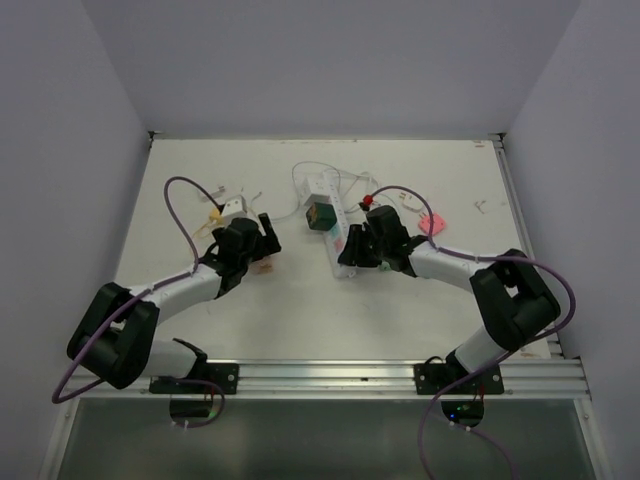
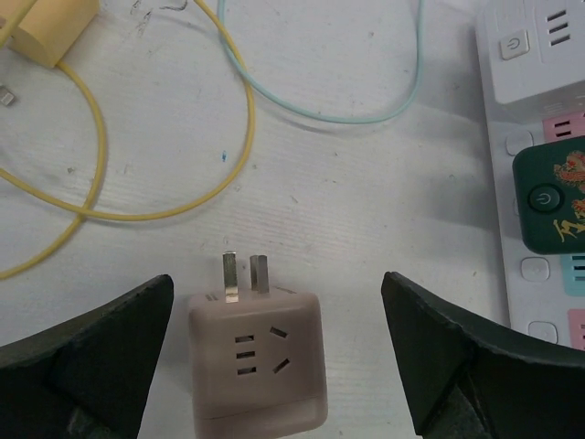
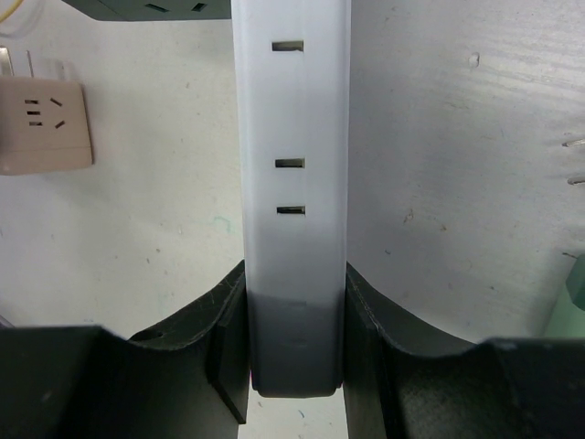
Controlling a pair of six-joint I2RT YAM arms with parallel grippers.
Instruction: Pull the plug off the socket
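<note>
The socket, a long white power strip [image 1: 338, 228] with pastel outlets, lies mid-table. A dark green plug [image 1: 319, 213] sits plugged into it, also seen in the left wrist view [image 2: 553, 197]. My right gripper [image 3: 294, 320] is shut on the strip's near end [image 3: 292, 183], one finger on each long side. A beige-pink cube adapter [image 2: 256, 366] lies loose on the table with its metal prongs bare, apart from the strip [image 2: 539, 110]. My left gripper [image 2: 277, 302] is open, its fingers on either side of this adapter without touching it. The adapter also shows in the right wrist view [image 3: 44, 123].
A yellow cable [image 2: 96, 119] and a yellow charger [image 2: 55, 27] lie beyond the left gripper, with a pale blue cable [image 2: 366, 114] beside them. A small white cube adapter [image 1: 232, 208] sits at the left. A pink item lies right of the strip.
</note>
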